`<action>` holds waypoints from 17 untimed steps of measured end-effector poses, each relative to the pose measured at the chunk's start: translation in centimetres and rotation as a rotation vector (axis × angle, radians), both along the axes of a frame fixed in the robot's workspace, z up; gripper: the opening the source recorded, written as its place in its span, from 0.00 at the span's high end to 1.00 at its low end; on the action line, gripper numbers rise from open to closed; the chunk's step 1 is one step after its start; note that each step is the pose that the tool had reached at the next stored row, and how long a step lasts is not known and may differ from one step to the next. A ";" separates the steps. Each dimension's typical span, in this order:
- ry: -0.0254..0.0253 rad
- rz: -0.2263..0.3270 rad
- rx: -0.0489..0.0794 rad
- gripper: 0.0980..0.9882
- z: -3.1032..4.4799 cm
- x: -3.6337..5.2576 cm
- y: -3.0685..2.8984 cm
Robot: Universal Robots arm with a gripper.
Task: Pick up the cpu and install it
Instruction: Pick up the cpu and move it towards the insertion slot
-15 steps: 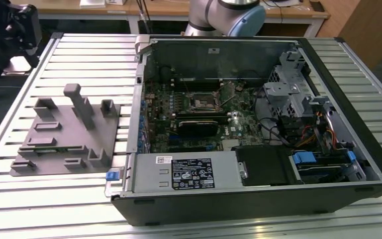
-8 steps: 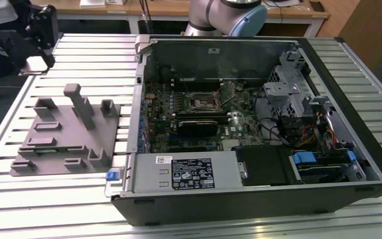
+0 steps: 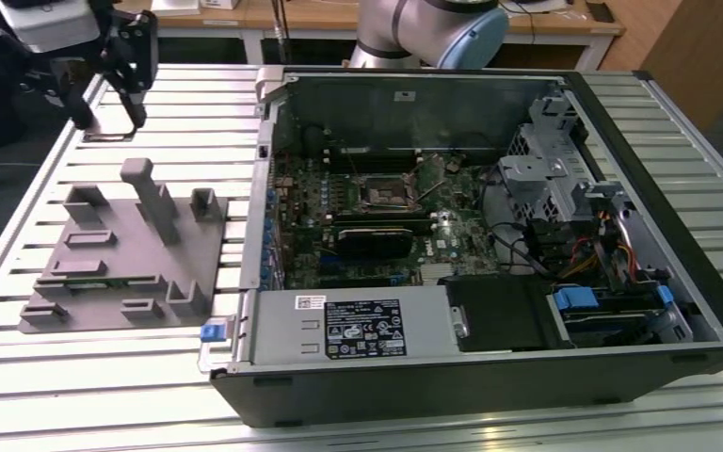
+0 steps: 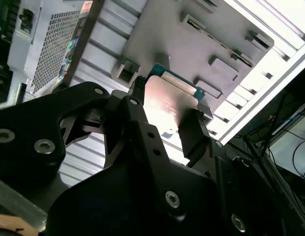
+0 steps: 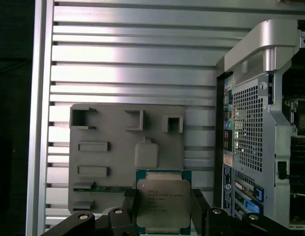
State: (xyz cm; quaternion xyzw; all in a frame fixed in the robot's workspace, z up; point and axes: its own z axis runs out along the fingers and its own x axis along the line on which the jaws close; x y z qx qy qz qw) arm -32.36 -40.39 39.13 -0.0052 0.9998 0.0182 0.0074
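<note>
The gripper hangs fingers-down, raised clear above one end of the grey fixture block, beside the open computer case. Its fingers clamp opposite edges of the cpu, which is held flat with its metal top towards the wrist.

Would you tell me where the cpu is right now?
In both wrist views the cpu sits clamped in the gripper, near the grey fixture block, on the exterior view's left of the computer case.

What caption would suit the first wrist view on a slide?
End effector holding the cpu by its edges, with the grey fixture block and computer case on the slatted table below.
</note>
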 end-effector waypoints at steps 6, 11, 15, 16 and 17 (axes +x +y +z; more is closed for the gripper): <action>-0.0001 0.000 0.000 0.52 -0.02 2.72 0.00; 0.0000 0.000 0.000 0.52 -0.03 4.30 0.01; 0.0001 0.000 0.000 0.52 -0.04 5.33 0.02; 0.0001 0.000 0.000 0.52 -0.04 5.59 0.02; 0.0000 0.000 0.000 0.52 -0.05 5.85 0.03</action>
